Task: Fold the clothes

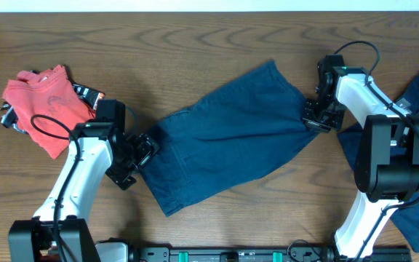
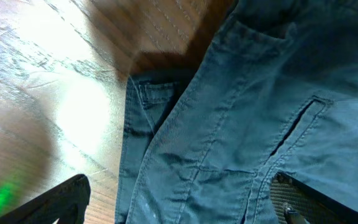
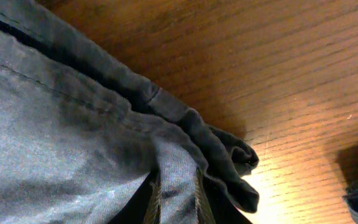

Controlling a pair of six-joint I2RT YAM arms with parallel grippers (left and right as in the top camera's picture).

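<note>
The left pincer (image 1: pixel 145 148) stands open astride the waistband edge of the shorts (image 1: pixel 224 138), spread flat on the counter (image 1: pixel 195 44). The right pincer (image 1: pixel 313 120) grips the hem corner. Risk: closing on one layer only lets cloth slip and skews the fold.

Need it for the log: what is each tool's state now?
Left tool: open over the denim shorts.
Right tool: closed on the denim shorts.
</note>
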